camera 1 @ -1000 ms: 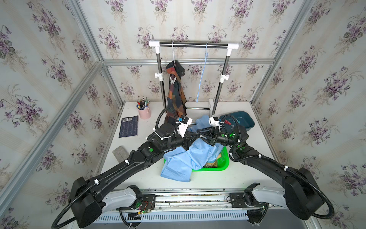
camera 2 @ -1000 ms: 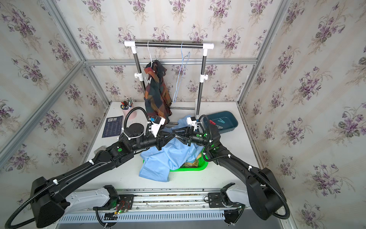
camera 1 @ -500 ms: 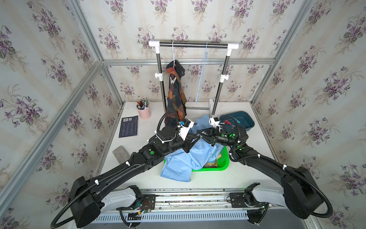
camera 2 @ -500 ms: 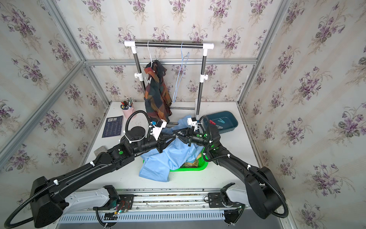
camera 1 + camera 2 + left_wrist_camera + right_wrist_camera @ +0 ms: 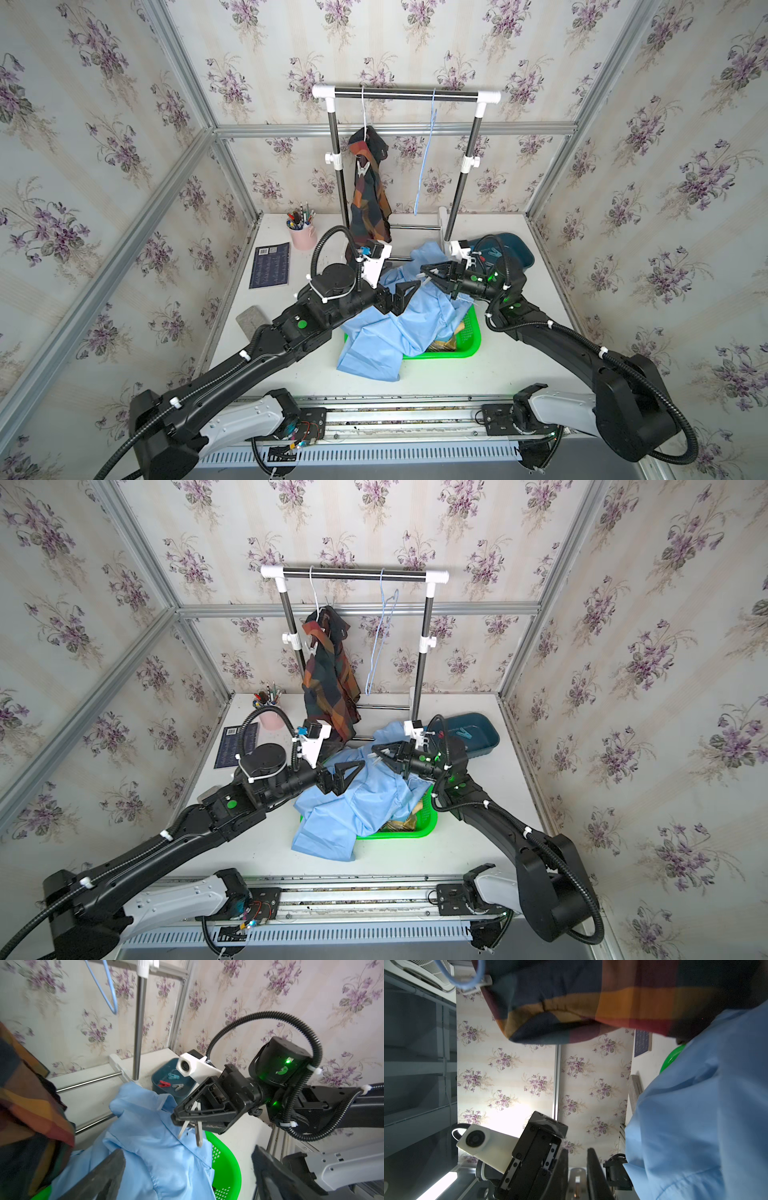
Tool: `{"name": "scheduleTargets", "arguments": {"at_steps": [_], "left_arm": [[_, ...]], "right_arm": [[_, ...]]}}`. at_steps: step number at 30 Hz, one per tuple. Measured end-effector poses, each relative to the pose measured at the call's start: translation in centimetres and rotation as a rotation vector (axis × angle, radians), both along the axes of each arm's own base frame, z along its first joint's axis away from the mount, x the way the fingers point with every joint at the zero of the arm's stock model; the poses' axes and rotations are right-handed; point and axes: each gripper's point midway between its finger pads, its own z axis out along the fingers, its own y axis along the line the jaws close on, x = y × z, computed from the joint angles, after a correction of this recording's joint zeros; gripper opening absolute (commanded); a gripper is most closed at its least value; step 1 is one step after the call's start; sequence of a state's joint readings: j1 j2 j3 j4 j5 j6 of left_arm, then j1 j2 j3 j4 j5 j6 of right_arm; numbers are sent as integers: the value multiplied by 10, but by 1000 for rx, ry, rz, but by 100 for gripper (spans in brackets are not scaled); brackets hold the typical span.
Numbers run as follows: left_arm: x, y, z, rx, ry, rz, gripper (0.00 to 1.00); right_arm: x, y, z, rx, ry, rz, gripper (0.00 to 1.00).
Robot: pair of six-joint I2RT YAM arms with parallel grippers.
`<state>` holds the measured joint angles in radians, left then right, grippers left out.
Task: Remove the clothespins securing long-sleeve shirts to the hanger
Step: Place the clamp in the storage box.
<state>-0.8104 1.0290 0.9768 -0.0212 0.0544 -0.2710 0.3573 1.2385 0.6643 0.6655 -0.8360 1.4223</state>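
Observation:
My right gripper (image 5: pixel 429 272) is shut on a translucent white-grey clothespin (image 5: pixel 197 1134). The pin's two legs are spread just above the collar of the light blue shirt (image 5: pixel 399 328), which lies heaped over the green basket (image 5: pixel 471 332). My left gripper (image 5: pixel 409 297) is open above the same shirt with nothing between its fingers (image 5: pixel 108 1172). The dark plaid shirt (image 5: pixel 368 199) hangs from a white hanger on the rack, with a white clothespin (image 5: pixel 362 168) on it. A bit of yellowish cloth (image 5: pixel 401 824) shows in the basket under the blue shirt.
A dark blue bin (image 5: pixel 164 1093) at the back right holds red (image 5: pixel 164 1084), teal (image 5: pixel 173 1076) and grey (image 5: pixel 178 1086) clothespins. An empty blue hanger (image 5: pixel 426 162) hangs on the rack (image 5: pixel 407 94). A pink pen cup (image 5: pixel 302 237), a dark booklet (image 5: pixel 270 270) and a grey block (image 5: pixel 251 320) sit on the left.
My left gripper has opened wide and let go of the light blue shirt, moving slightly up and left. My right gripper has closed tighter on the clothespin.

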Motion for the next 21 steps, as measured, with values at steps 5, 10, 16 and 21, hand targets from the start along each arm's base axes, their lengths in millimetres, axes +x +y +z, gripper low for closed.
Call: {"name": "scheduleTargets", "arguments": {"at_steps": [5,10,16,21], "left_arm": [[0,12,2,25,19,37,99],[-3,15,-23,75,90,39,99],[-3,10,-46,118,165,28,99],[-7,6,-53,118,198,10,99]], "right_arm": [[69,-90,-14,-96,5,-290,3],[126,-179,-73,-317,90,-577,6],[164,-220,-141,-581,163,-714,15],[183,-246,-167,-731,154,-800,24]]}}
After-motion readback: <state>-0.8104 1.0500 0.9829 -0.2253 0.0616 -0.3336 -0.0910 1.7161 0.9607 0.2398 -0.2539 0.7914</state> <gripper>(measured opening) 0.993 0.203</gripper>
